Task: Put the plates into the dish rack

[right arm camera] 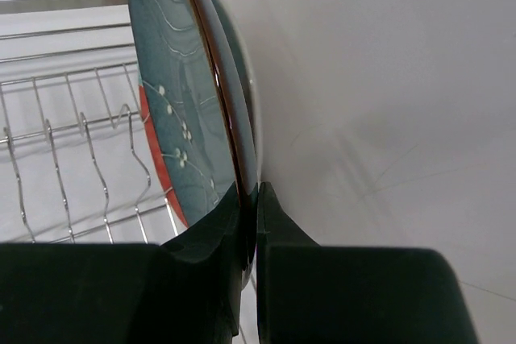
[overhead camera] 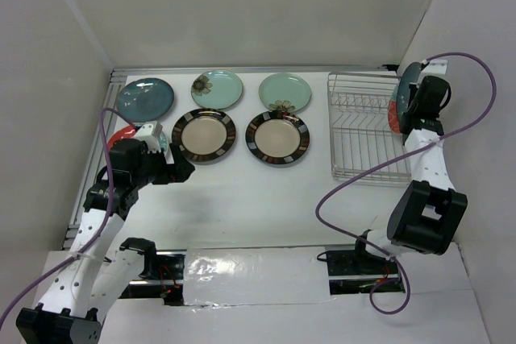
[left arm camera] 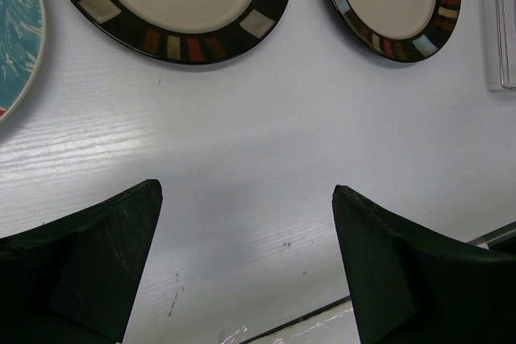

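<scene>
Plates lie on the white table left of the rectangular silver-white wire dish rack in the top view. The far row, going away from the rack, holds a round pale mint ceramic plate with a brown flower, a second mint flowered plate and a round dark teal ceramic plate. The near row holds a round cream ceramic plate with a dark striped rim, then a second cream striped plate. Farthest from the rack, a red plate peeks out from under the left arm. The left gripper hovers over bare table beside the second cream striped plate, touching no plate. At the rack's right edge the right gripper holds a round red-and-teal patterned ceramic plate on edge.

In the left wrist view the left gripper's fingers are spread wide with only table between them. Both cream plates lie beyond the fingertips, well apart from them. A corner of the rack shows at the right edge, and the rim of a teal-and-white patterned plate at the left.

In the right wrist view the right gripper's fingers are pressed onto the rim of the red-and-teal plate, which stands upright. The rack's thin wire dividers lie just beside it, on its patterned side and lower. Whether the plate touches a wire cannot be told.
</scene>
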Available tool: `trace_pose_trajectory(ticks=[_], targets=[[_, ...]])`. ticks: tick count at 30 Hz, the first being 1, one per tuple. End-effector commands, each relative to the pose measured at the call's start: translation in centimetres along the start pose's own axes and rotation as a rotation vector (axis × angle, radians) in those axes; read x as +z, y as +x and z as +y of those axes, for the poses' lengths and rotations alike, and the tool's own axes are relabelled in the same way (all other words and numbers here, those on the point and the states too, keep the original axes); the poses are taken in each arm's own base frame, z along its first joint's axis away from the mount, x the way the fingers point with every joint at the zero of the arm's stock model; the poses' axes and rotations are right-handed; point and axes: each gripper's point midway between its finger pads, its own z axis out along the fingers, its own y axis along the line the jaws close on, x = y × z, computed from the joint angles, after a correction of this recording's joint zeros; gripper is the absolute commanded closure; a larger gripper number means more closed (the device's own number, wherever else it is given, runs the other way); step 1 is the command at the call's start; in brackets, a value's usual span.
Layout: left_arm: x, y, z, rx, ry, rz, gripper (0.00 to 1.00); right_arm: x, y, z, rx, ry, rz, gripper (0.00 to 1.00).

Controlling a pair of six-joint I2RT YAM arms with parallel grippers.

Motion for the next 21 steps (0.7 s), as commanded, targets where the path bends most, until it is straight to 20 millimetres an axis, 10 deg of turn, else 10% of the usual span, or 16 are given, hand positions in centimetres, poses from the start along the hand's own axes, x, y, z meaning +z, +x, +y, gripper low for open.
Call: trace_pose_trajectory(ticks=[1, 12, 21], targets=[[-0.2, -0.8, -0.8, 0.018, 0.036, -0.030, 0.00, -0.3, -6.8, -2.3, 0.104, 0.070, -0.257, 1.00], [0.2, -0.6, -0.6, 0.013, 0.029, -0.010, 0.00, 2.1, -1.9, 1.4, 0.131, -0.049, -0.122, 0.94], [1.2, 0.2, -0.3, 0.002, 0.024, 0.035, 0.00, 2.0, -3.1, 5.2, 0.167, -0.137, -0.068, 0.49]])
